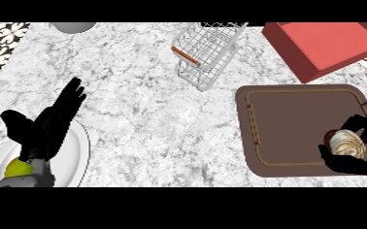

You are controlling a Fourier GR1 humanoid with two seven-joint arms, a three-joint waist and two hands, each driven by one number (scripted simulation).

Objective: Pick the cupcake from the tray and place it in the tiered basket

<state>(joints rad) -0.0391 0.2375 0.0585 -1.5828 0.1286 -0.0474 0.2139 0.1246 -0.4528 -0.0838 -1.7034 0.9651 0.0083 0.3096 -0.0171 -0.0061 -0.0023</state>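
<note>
**Desk:** Where does your pick stand?

**Spotter:** KITCHEN COUNTER, seen from the head. Your right hand (341, 165), at the view's lower right, is curled round the cupcake (347, 143), fingers above it and thumb below, pale frosting showing between them. The cupcake is over the tray (294, 126), at the corner under that hand. Whether it has lifted off the surface, you cannot tell from this angle.

**Desk:** And the basket?

**Spotter:** The basket (206, 53) stands well apart from that hand, far ahead of it and to its left, across the counter (158, 121). A red box (319, 46) sits straight ahead of the hand, just beyond the tray.

**Desk:** Your other hand?

**Spotter:** Your left hand (46, 126) rests open at the view's left, fingers up, over a plate (75, 155), with a green fruit (16, 167) beside its wrist. It looks to have no part in this.

**Desk:** So how far along are you?

**Spotter:** As I read it, you have made the grasp, and that is the first step only. Left for you: raise the cupcake clear of the tray, carry it forward and to the left of where the hand is now, lower it into a tier of the basket, and let go. Most of the job lies ahead.
</note>
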